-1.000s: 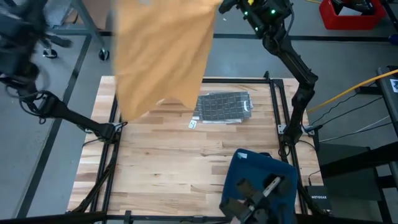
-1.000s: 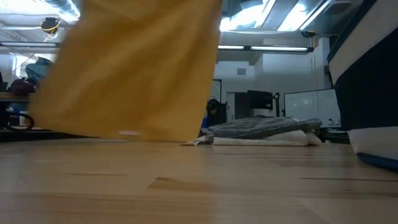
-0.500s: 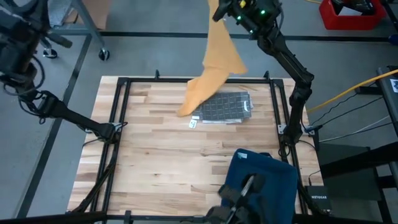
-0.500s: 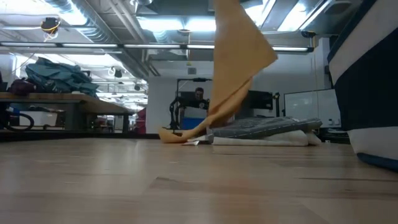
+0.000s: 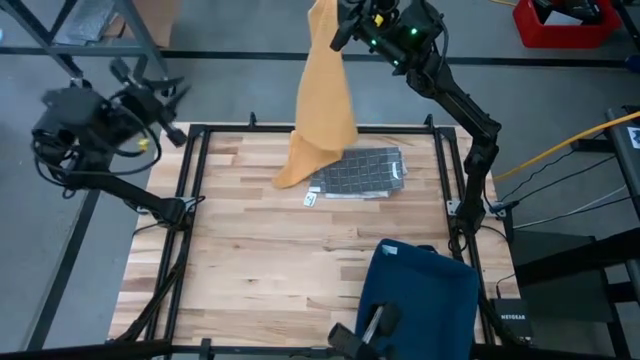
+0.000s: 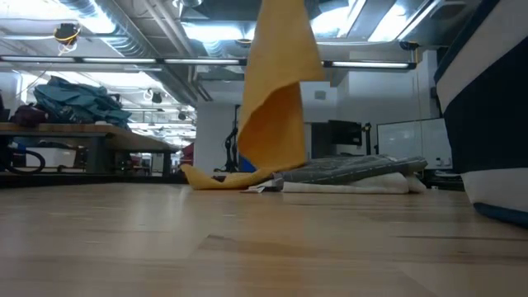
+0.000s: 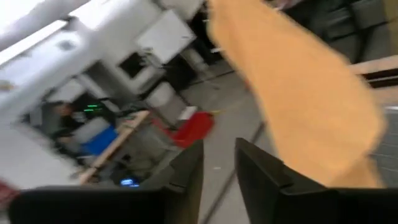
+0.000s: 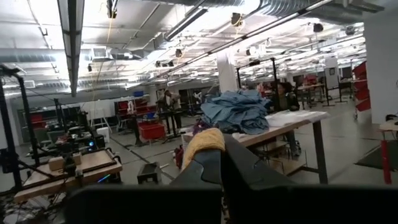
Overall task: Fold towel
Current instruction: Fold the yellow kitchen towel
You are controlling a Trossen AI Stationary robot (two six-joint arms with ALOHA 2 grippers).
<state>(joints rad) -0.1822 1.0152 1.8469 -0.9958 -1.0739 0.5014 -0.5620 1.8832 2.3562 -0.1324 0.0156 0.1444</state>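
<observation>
Towel [image 5: 322, 95]: orange, hung from one corner over the 12 o'clock edge of the table [image 5: 260, 270]. Lower end trailed onto the wood, just beside and partly over a folded grey towel [image 5: 362, 170]; low view showed that tail [image 6: 216, 177] lying flat on the table while the rest draped in a loose curl.

Handling, judged: light, limp, no stiffness of its own. It bunched and twisted under its own weight, so a single-corner hold will not spread it. Not fragile; cloth looked grippy, not slick. Best holds looked to be the two corners of one short edge, pinched at the hem, so the sheet hangs flat before laying down.

Right end effector [image 5: 340, 22]: high, past the table's 12 o'clock edge, fingers closed on the towel's top corner; right wrist view showed orange cloth [image 8: 204, 142] bunched at the fingertips.

Left end effector [image 5: 160, 85]: raised off the 10 o'clock corner, well apart from the towel, fingers parted with a narrow gap, nothing between them.

A blue bin [image 5: 420, 290] sat at 5 o'clock.
</observation>
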